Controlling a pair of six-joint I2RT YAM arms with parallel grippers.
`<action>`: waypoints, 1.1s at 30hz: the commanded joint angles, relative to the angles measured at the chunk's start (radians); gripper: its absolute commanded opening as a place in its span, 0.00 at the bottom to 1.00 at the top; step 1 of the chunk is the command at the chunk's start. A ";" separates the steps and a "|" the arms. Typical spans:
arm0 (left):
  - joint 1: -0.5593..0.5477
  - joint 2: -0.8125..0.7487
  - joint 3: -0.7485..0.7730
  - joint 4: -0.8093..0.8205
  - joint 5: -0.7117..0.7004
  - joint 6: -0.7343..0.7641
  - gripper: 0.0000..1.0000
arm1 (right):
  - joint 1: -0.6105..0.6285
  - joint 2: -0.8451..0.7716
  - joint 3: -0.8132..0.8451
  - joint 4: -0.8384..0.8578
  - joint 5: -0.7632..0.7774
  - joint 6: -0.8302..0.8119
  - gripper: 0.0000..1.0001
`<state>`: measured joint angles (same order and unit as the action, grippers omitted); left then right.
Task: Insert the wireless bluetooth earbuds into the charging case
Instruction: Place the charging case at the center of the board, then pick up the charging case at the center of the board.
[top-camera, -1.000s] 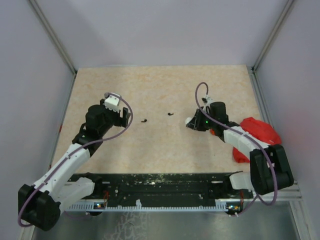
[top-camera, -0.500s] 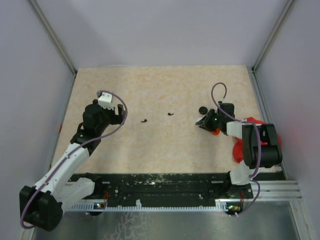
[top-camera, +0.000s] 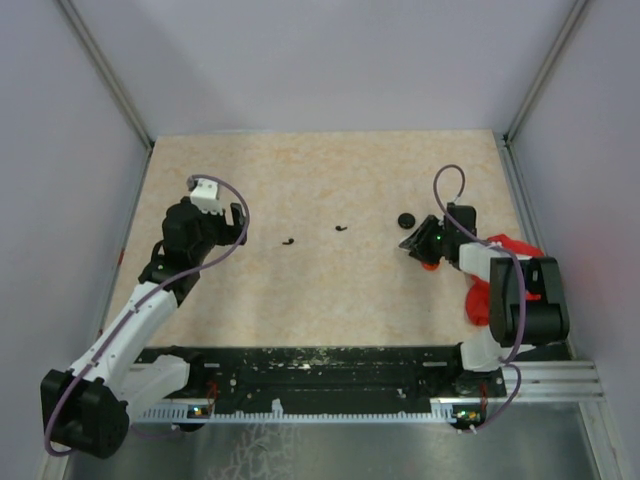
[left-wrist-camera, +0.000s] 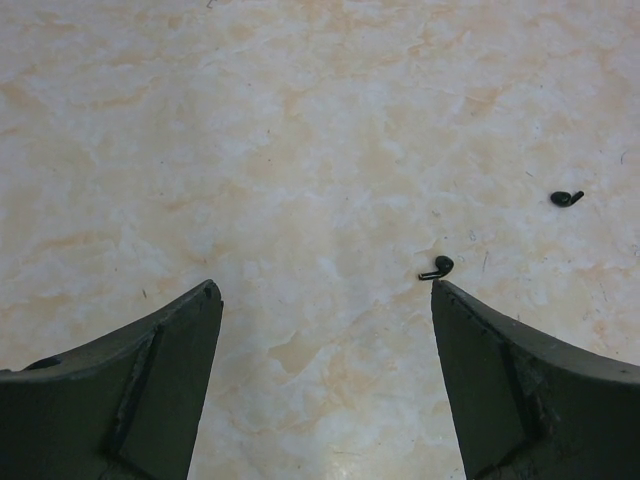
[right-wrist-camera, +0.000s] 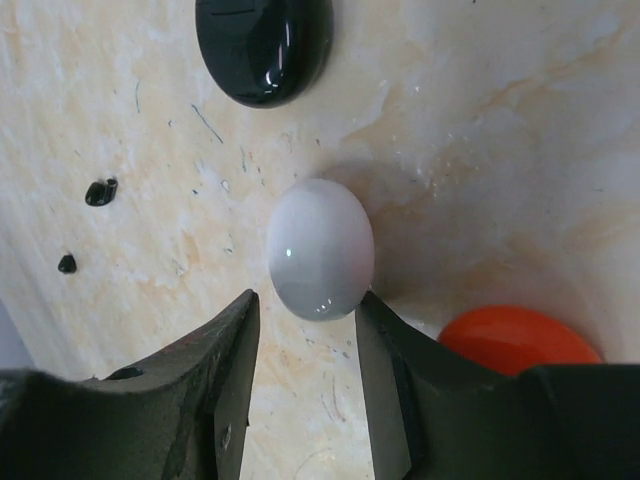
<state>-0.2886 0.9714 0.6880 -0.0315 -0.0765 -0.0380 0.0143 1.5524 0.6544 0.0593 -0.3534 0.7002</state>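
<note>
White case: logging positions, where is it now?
Right wrist view: the white case sits at the right pincer's tips, black case beyond it, orange case beside it.

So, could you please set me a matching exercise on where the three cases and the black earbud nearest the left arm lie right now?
Things:
1. white case
2. black case
3. orange case
4. nearer black earbud

Places:
A. partly hidden behind one of the right fingers
B. just ahead of the open left fingers
C. at the tips of the right fingers
D. beyond the white case, farthest from the right fingers

Pairs: 1-C, 2-D, 3-A, 4-B.
</note>
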 joint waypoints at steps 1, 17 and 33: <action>0.011 0.000 0.028 -0.001 0.028 -0.021 0.89 | -0.010 -0.087 0.024 -0.101 0.046 -0.053 0.46; 0.028 -0.001 0.025 0.007 0.103 -0.040 0.89 | 0.110 -0.107 0.297 -0.355 0.351 -0.327 0.56; 0.038 0.021 0.031 0.011 0.210 -0.076 0.89 | 0.183 0.275 0.566 -0.360 0.448 -0.364 0.64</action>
<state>-0.2611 0.9783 0.6880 -0.0303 0.0811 -0.0933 0.1696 1.7981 1.1305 -0.3122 0.0776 0.3588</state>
